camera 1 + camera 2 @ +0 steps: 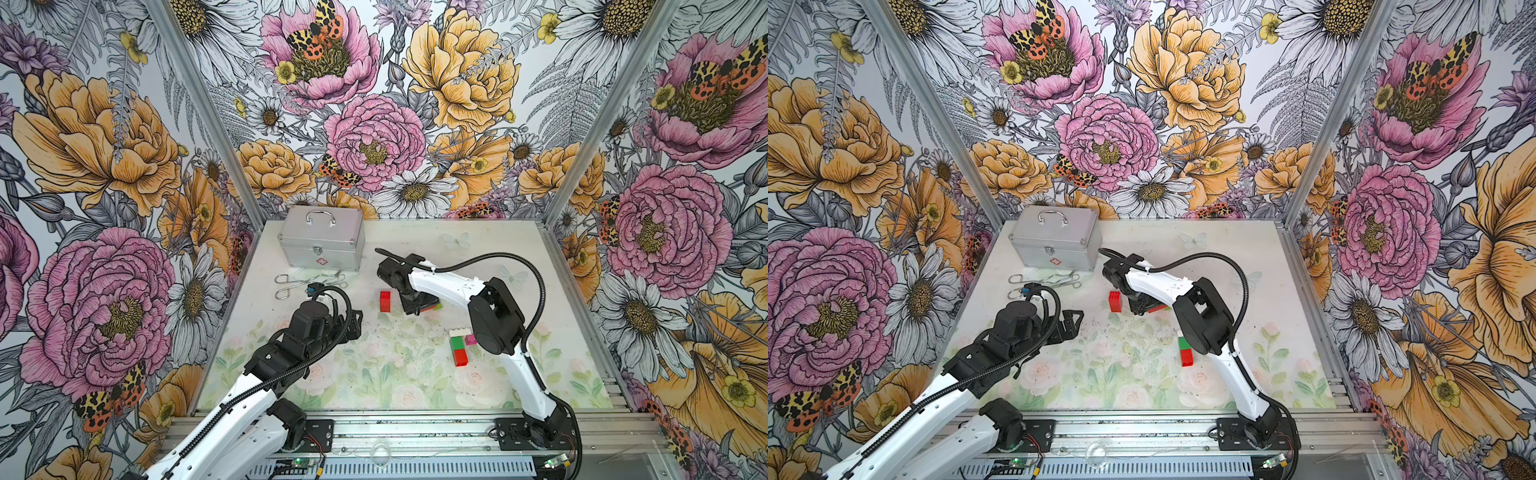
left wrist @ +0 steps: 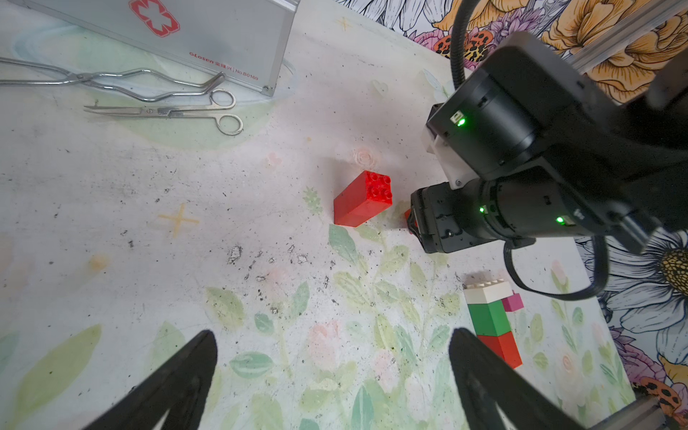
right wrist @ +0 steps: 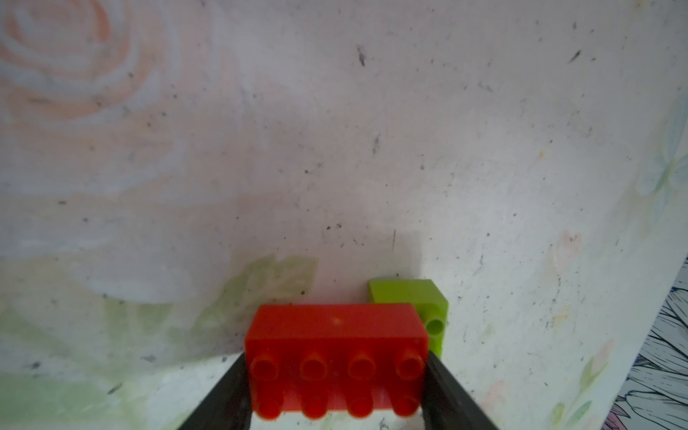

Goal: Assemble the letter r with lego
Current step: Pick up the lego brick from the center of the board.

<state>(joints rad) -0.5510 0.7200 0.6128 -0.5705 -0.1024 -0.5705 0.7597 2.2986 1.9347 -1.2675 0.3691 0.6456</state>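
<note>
In both top views the right hand [image 1: 420,306] covered nearly all of the red brick [image 3: 335,337] and the lime brick [image 3: 417,298]; only slivers showed. The right arm [image 1: 494,320] hid part of the pink brick [image 1: 471,339]. Fingers [image 2: 178,383] of the left hand [image 2: 333,335] were blurred and cut by the left wrist view's edge.

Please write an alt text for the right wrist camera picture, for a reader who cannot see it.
A red brick with eight studs sits between the two black fingers of the right gripper, which touch its short ends. A lime brick lies by one corner, on a worn table with a faded flower print.
</note>
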